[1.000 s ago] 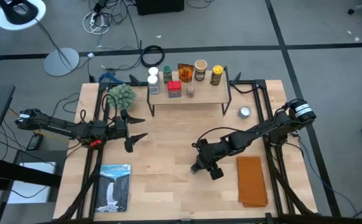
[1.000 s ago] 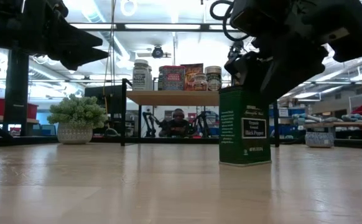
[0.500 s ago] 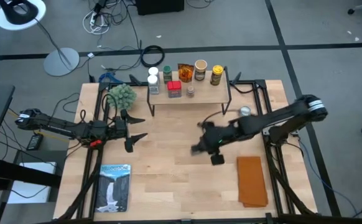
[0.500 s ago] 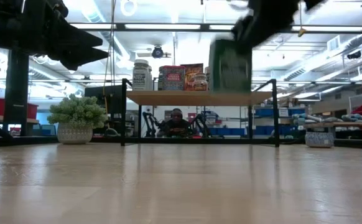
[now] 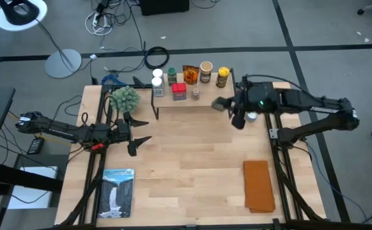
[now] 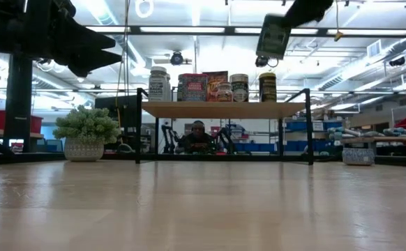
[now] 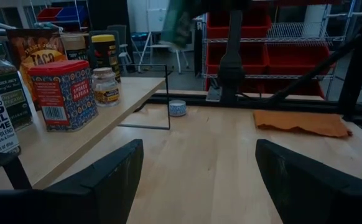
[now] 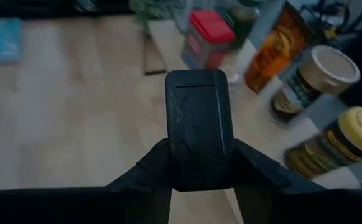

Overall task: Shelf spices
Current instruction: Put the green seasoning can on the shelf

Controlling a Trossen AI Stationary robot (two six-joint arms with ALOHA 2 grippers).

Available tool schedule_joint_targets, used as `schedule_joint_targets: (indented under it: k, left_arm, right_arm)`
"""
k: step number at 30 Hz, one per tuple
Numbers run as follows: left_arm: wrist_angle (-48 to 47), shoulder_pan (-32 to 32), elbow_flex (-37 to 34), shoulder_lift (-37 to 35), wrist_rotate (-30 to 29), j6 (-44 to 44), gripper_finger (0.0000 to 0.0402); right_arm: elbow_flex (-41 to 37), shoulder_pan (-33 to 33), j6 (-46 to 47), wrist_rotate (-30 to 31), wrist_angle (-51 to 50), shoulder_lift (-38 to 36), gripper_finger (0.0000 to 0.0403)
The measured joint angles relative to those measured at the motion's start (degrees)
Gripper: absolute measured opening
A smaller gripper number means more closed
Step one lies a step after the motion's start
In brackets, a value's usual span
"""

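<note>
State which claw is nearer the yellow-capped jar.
Right. The right claw, holding a green tin, hovers beside the yellow-capped jar; the left claw waits far across the table.

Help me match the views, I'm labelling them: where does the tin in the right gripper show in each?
High view: held tin over the shelf's right front corner.
Low view: held tin top right, above the shelf.
Left wrist view: held tin blurred, top centre.
Right wrist view: held tin dead centre.
Shared landmark: yellow-capped jar.
</note>
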Motion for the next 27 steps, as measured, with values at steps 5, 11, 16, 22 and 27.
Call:
schedule_joint_targets:
  k: [5,11,16,22,27]
  left_arm:
    - [-0.09,0.00,0.00,0.02,0.02,0.02,0.0317]
    - [-0.27,0.00,0.00,0.01,0.02,0.07,0.0317]
    - [-0.27,0.02,0.00,0.00,0.02,0.12,0.0317]
    - [-0.24,0.00,0.00,0.00,0.02,0.17,0.0317]
    - [-0.22,0.01,0.00,0.00,0.02,0.19,0.0317]
  right_arm:
    - [-0.02,-9.00,-4.69,-5.91,0.72,4.25,0.0130]
    - [-0.04,-15.82,-6.70,-7.44,2.73,9.07,0.0130]
    - [-0.04,-19.19,-6.73,-10.71,4.20,11.78,0.0130]
    - [-0.07,-21.11,-7.12,-12.25,4.05,13.38,0.0130]
    - [-0.07,-21.31,-7.10,-12.26,4.05,13.38,0.0133]
